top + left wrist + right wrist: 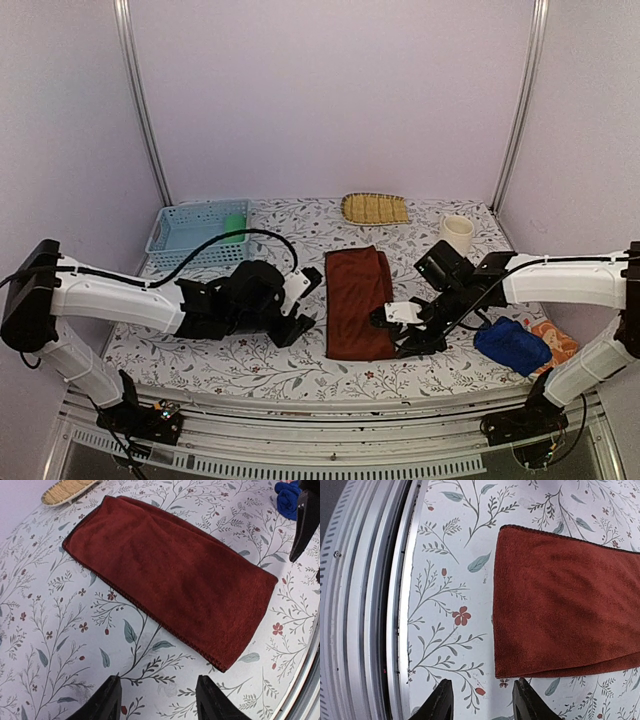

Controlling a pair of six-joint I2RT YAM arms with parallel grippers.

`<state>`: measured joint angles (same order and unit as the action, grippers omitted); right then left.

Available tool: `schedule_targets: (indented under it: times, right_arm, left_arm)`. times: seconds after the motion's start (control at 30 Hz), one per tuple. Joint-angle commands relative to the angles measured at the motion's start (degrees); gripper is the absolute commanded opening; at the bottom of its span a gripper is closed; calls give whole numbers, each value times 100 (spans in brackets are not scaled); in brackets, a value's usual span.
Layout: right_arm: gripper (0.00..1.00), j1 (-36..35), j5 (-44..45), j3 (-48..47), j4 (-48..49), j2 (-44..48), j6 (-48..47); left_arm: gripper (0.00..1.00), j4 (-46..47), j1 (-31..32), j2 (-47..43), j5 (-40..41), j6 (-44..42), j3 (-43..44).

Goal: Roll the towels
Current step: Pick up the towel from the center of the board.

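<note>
The dark reddish-brown towel lies flat and folded in the middle of the table, its long side running front to back. It shows in the left wrist view and the right wrist view. My left gripper is open and empty just left of it, its jaws over bare cloth short of the towel's near corner. My right gripper is open and empty at the towel's near right corner. The royal blue towel lies bunched at the right on the orange towel. The green towel is in the basket.
The pale blue basket stands at the back left, the yellow straw tray at the back middle, and a cream cup at the back right. The table's metal front rail runs close to my right gripper.
</note>
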<state>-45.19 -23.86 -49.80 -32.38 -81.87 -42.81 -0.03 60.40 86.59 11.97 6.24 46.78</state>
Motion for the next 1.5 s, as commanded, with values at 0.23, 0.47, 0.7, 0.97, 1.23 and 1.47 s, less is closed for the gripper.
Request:
schedule_targets:
  times: [0.23,0.47,0.7,0.97,1.23,1.47]
  right_arm:
    - [48,-472,1227,127,1073,-730,-271]
    - [48,-491,1226,51,1096,-1086,-263]
    - [48,-540,1019,103,1094,-1139,-224]
    - [42,-537,1145,99,867,-1503,-154]
    - [20,-536,952,84,621,-1699,-19]
    - [11,-160,-506,-457,-123,-1728,61]
  left_arm:
    - [54,296,-48,-497,15,281,-614]
    - [54,44,-50,-202,89,203,-432]
    - [54,35,-48,-178,61,211,-412]
    - [55,-140,-34,-332,-131,141,-376]
    - [57,96,161,-683,-477,-257,-574]
    - [59,794,673,-564,-521,-960,-801]
